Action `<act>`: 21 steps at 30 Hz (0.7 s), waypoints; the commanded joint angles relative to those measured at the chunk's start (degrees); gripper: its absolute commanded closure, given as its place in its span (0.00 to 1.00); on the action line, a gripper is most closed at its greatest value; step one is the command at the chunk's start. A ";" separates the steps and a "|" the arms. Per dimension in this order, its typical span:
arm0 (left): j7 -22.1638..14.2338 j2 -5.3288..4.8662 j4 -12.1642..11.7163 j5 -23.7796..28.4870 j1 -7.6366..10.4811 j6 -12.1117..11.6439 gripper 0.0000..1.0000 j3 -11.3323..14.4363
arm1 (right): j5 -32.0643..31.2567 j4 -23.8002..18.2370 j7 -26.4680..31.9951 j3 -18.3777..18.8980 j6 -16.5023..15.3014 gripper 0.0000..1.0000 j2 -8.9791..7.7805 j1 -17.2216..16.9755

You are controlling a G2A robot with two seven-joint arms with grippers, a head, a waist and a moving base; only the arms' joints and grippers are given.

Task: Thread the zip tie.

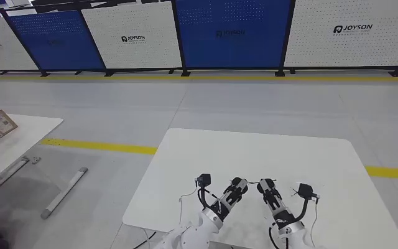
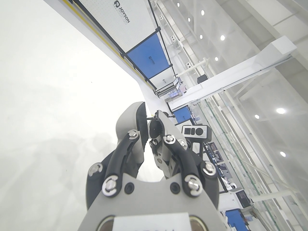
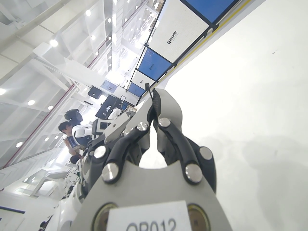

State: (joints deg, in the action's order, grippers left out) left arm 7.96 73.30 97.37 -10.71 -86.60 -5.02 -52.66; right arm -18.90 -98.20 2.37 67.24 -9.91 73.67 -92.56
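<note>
Pinching the zip tie (image 3: 148, 90) by its ends above the table's (image 1: 249, 149) middle, left gripper (image 2: 151, 112) and right gripper (image 3: 154, 96) seemingly have yet to thread it.

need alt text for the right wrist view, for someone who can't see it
The right gripper is shut on a thin black zip tie, whose end pokes out beyond the gripper. Behind it lie the white table and a row of blue and white panels.

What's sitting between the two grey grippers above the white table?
A thin black zip tie bridges the gap from the left gripper to the right gripper; the top view shows it.
</note>
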 commanded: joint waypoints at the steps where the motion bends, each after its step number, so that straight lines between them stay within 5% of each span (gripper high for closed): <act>1: -0.03 0.04 -0.04 -0.09 0.02 0.06 0.88 0.02 | 0.08 0.08 0.09 0.05 -0.09 1.00 0.01 0.03; 4: -0.05 0.09 -0.08 -0.22 0.06 0.17 1.00 0.03 | 0.07 0.13 0.14 0.09 -0.13 1.00 0.03 0.03; 12: -0.49 0.24 -0.08 -0.33 0.08 0.20 1.00 0.14 | 0.05 0.02 1.76 0.50 -0.68 1.00 -0.05 0.06; 14: -1.24 0.31 -0.07 0.81 0.01 0.23 1.00 0.25 | -0.05 0.15 2.55 0.63 -0.94 0.00 -0.09 0.34; 21: -0.02 0.65 0.35 4.27 0.02 1.43 1.00 -0.31 | -2.52 0.21 5.95 0.84 -3.84 0.00 -0.45 1.02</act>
State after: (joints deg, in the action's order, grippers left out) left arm 7.22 73.88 97.67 -7.01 -86.55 -3.99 -52.85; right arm -21.28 -98.06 7.85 67.84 -13.25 73.29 -91.60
